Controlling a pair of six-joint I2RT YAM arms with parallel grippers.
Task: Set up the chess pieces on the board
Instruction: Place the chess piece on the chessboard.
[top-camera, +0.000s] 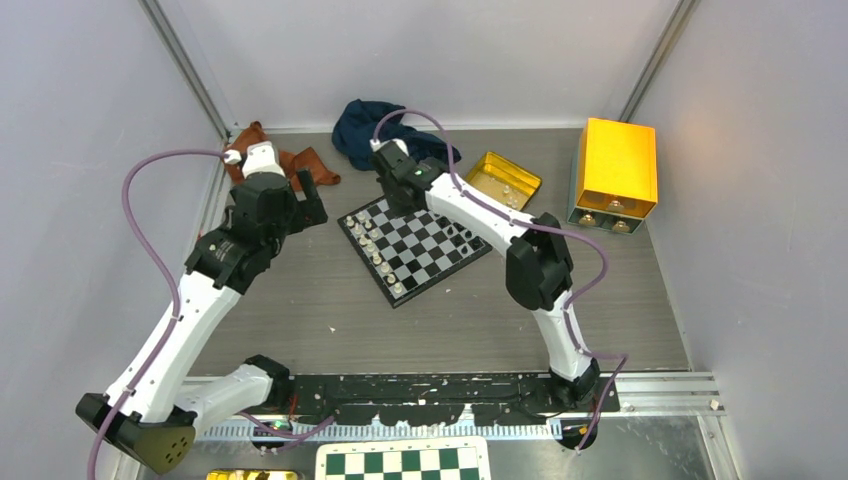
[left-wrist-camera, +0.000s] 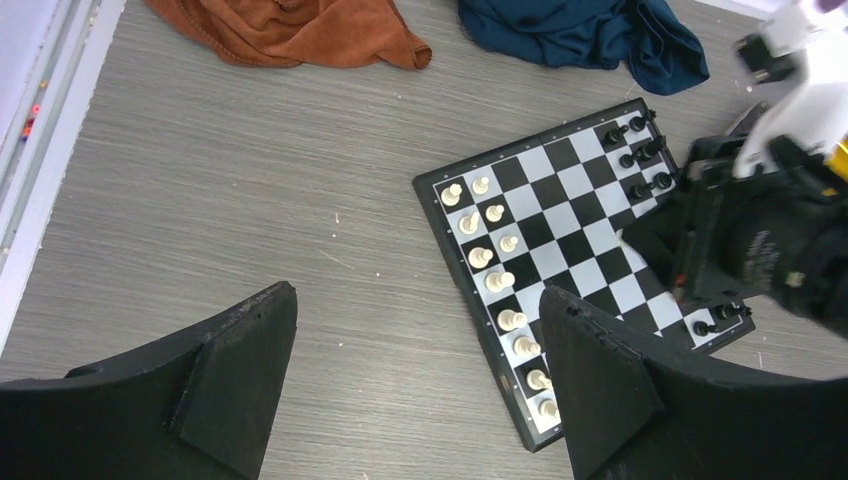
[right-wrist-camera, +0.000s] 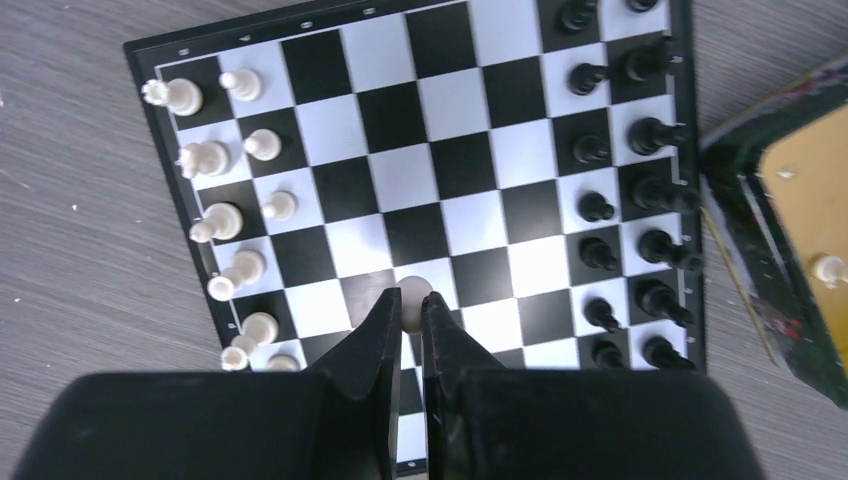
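The board (top-camera: 428, 252) lies tilted on the grey table. White chess pieces (right-wrist-camera: 230, 220) line its left edge and black chess pieces (right-wrist-camera: 640, 200) its right edge. My right gripper (right-wrist-camera: 409, 300) hangs over the board's middle squares, shut on a small white piece (right-wrist-camera: 414, 287). In the top view it (top-camera: 392, 203) is above the board's far corner. My left gripper (left-wrist-camera: 418, 370) is open with nothing between its fingers, above bare table left of the board (left-wrist-camera: 570, 215). In the top view it (top-camera: 310, 205) sits just off the board's left corner.
A yellow tin tray (top-camera: 503, 180) holding a few pieces sits right of the board, with a yellow box (top-camera: 615, 170) beyond it. A brown cloth (top-camera: 290, 160) and a blue cloth (top-camera: 365, 130) lie at the back. A green-and-white checkered sheet (top-camera: 405, 462) lies by the arm bases.
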